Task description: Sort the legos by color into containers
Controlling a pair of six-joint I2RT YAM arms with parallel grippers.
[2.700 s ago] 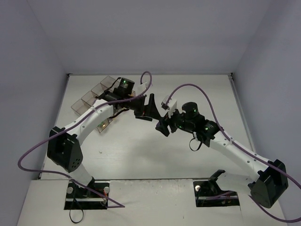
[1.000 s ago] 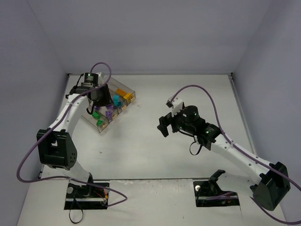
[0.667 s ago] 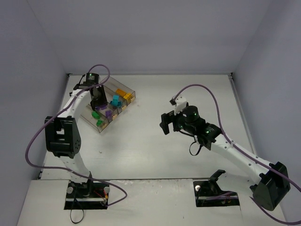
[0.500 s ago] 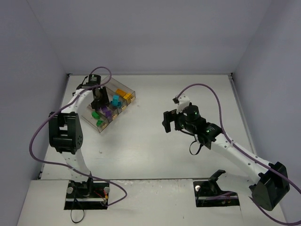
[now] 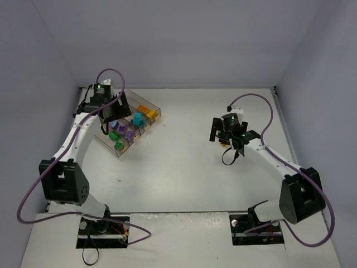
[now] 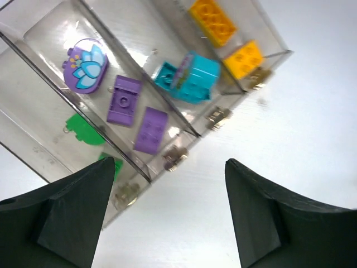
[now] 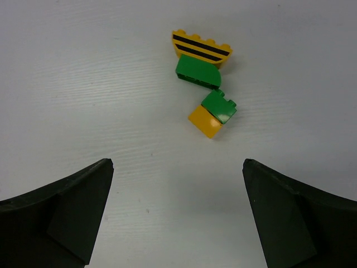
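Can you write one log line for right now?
left tool: open, empty, over clear plastic bins | right tool: open, empty, over loose green and yellow toy bricks

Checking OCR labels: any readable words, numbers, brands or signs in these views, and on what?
No readable words or numbers anywhere.
Purple rounded lego: a flower picture, no text.
Yellow lego: two black stripes only.
Cyan lego: small print, too blurred to read.

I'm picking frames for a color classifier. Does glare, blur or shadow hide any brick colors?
Left wrist: sorted bricks sharp, only faint glare streaks on the clear bins. Right wrist: even light, loose bricks crisp with small soft shadows. Top external: sorted bricks tiny, left arm overlaps the bins' far corner.
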